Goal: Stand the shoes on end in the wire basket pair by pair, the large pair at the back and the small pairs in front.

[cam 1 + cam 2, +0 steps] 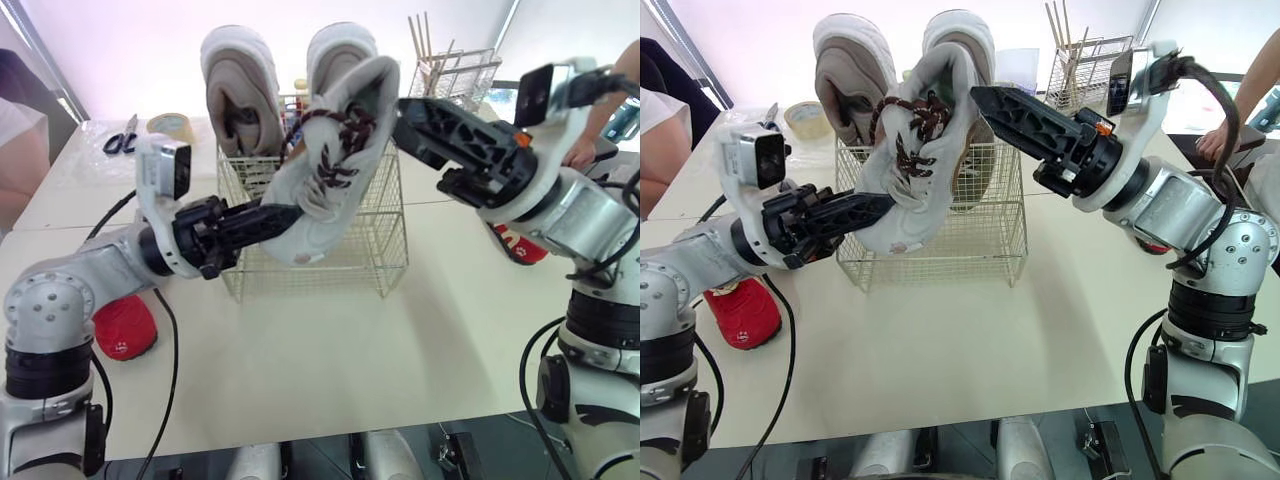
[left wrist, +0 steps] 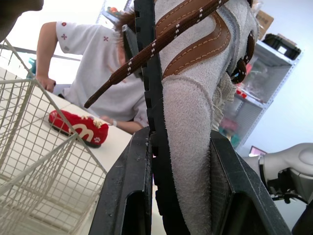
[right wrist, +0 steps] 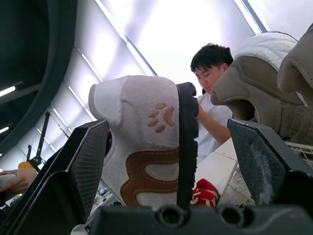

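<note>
Wire basket (image 1: 372,240) at centre of table (image 1: 350,360); large pair (image 1: 240,90) on end in its back part. Laced shoe (image 1: 325,180) aloft before basket front. Small shoe (image 1: 125,328) on table left of basket, second small shoe (image 1: 525,246) right. Tape (image 1: 172,127), scissors (image 1: 122,138) behind left.

wire basket (image 1: 970,245) back: large pair (image 1: 852,75) | front rim: grey shoe (image 1: 910,190) across

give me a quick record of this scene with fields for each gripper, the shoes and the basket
left gripper: shut on the grey suede shoe, held tilted in the air by the wire basket
right gripper: open, fingers either side of that shoe's end
large beige pair: on end at the basket's back
red small shoes: on the table, one beside each arm
</note>
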Tool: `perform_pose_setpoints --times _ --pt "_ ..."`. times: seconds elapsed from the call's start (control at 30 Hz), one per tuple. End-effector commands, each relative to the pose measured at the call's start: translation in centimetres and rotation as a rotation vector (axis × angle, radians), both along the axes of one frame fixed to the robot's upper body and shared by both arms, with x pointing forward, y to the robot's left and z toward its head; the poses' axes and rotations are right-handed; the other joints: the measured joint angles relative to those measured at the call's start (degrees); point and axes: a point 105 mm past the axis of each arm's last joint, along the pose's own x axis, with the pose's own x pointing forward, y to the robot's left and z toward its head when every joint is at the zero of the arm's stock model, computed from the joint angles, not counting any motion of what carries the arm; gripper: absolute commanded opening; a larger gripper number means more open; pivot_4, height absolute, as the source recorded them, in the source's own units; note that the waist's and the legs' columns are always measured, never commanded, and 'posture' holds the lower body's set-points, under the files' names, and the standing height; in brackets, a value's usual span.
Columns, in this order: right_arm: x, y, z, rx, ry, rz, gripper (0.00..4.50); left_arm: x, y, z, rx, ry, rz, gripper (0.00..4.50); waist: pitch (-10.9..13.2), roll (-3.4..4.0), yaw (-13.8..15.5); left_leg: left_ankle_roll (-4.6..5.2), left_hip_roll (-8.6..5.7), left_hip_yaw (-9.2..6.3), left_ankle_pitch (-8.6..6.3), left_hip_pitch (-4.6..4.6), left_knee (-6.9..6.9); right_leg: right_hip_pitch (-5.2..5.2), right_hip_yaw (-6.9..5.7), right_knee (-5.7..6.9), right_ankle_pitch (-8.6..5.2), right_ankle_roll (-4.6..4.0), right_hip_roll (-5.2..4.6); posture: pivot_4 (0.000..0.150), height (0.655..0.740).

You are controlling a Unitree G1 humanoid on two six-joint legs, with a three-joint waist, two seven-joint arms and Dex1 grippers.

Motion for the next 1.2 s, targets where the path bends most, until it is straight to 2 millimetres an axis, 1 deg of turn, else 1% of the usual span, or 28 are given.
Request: perform_pose_setpoints --times 0.03,0.1,0.17,0.37,0.47,0.57,0.7,0.77,0.8,0.9,0.97,1.03,1.1,1.13,1.2 --pt "-1.3 0.2 1.2 0.001 -0.063 0.032 4.19 0.2 0.1 0.8 -0.018 -0.061 0.038 1.26 0.00 0.00 0.00 0.00 0.00 -0.01 0.00 0.00 0.00 0.00 0.00 0.00 0.00 0.00 0.01 0.150 0.7400" --pt "-1.2 0.3 0.8 -0.025 -0.062 0.024 4.19 0.7 -0.1 0.9 -0.018 -0.070 0.069 1.26 0.00 0.00 0.04 0.00 0.01 -0.01 0.00 0.00 0.00 0.00 0.00 0.00 0.00 0.00 0.01 0.150 0.7400" --pt "-1.3 0.5 0.5 -0.042 -0.066 0.027 4.19 0.7 -0.2 1.0 -0.024 -0.075 0.068 1.26 0.00 0.00 0.03 0.00 0.01 -0.02 0.00 -0.01 0.00 0.00 0.00 -0.01 0.00 0.00 0.01 0.150 0.7400" --pt "-1.2 1.4 0.5 -0.054 -0.074 0.032 4.19 -0.5 -0.7 0.9 -0.020 -0.071 -0.010 1.26 0.00 0.00 -0.11 0.01 0.04 -0.02 0.00 0.00 -0.01 0.00 0.00 0.00 0.00 0.00 0.03 0.150 0.7400" --pt "-0.9 1.7 0.4 -0.052 -0.071 0.027 4.19 -0.7 -0.9 0.8 -0.018 -0.068 -0.020 1.26 0.00 0.00 -0.06 0.01 0.05 -0.03 0.00 0.00 0.00 -0.01 0.00 0.00 0.00 0.00 0.04 0.150 0.7400" --pt "-0.8 1.8 0.5 -0.045 -0.076 0.025 3.37 -0.6 -0.9 0.6 -0.013 -0.063 -0.014 1.26 0.00 0.00 -0.01 0.01 0.05 -0.03 0.00 0.00 -0.01 -0.01 0.00 -0.01 0.00 0.00 0.04 0.150 0.7400" --pt "-1.0 1.6 0.9 -0.032 -0.090 0.035 1.42 -0.4 -0.8 0.3 -0.010 -0.050 -0.002 1.26 0.00 0.00 0.06 0.01 0.04 -0.02 0.00 -0.02 0.00 -0.01 0.00 -0.02 0.00 0.00 0.02 0.150 0.7400" --pt "-1.3 1.5 1.1 -0.029 -0.100 0.044 0.55 -0.4 -0.7 0.1 -0.004 -0.046 0.004 1.26 0.00 0.00 0.02 0.01 0.04 -0.02 -0.01 -0.02 0.00 -0.01 0.00 -0.02 0.00 0.00 0.02 0.150 0.7400" --pt "-1.4 1.5 1.2 -0.029 -0.105 0.047 0.33 -0.3 -0.6 0.0 -0.001 -0.045 0.008 1.26 0.00 0.00 0.02 0.01 0.04 -0.03 -0.01 -0.02 0.00 -0.01 0.00 -0.02 0.00 0.00 0.02 0.150 0.7400" --pt "-1.8 1.3 2.0 -0.034 -0.157 0.046 0.32 0.3 -0.1 -0.3 0.033 -0.045 0.069 1.26 0.00 0.00 0.01 0.01 0.04 -0.03 -0.01 -0.02 0.00 -0.01 0.00 -0.02 0.00 0.00 0.03 0.150 0.7400" --pt "-1.8 1.1 2.6 -0.069 -0.216 0.025 0.32 0.7 0.4 -0.6 0.086 -0.053 0.122 1.83 0.00 0.00 -0.03 0.01 0.04 -0.03 -0.01 -0.03 0.00 -0.03 0.00 -0.02 0.00 0.00 0.03 0.150 0.7400" --pt "-1.8 1.0 3.2 -0.100 -0.277 0.007 0.32 0.9 1.1 -1.0 0.146 -0.072 0.171 2.54 0.00 0.00 -0.15 0.02 0.05 -0.02 -0.01 -0.03 -0.01 -0.05 0.00 -0.01 0.00 -0.01 0.04 0.150 0.7400" --pt "-1.3 0.2 4.0 -0.126 -0.352 -0.024 0.32 1.2 2.3 -1.4 0.241 -0.111 0.263 3.54 0.00 0.00 -0.15 0.04 0.07 -0.02 -0.02 -0.02 -0.03 -0.06 0.00 -0.02 -0.01 -0.01 0.07 0.150 0.7400" --pt "-1.0 -0.5 4.7 -0.126 -0.398 -0.033 0.32 1.1 2.9 -1.6 0.288 -0.132 0.294 3.95 0.01 -0.01 -0.17 0.05 0.09 -0.02 -0.03 -0.03 -0.03 -0.06 0.00 -0.04 -0.02 -0.02 0.10 0.150 0.7400" --pt "-0.6 -1.6 5.5 -0.129 -0.475 -0.046 0.32 0.8 3.7 -1.6 0.331 -0.154 0.323 3.95 0.01 0.00 -0.11 0.06 0.09 0.01 -0.03 -0.03 -0.04 -0.07 0.01 -0.07 -0.02 -0.02 0.11 0.150 0.7400"
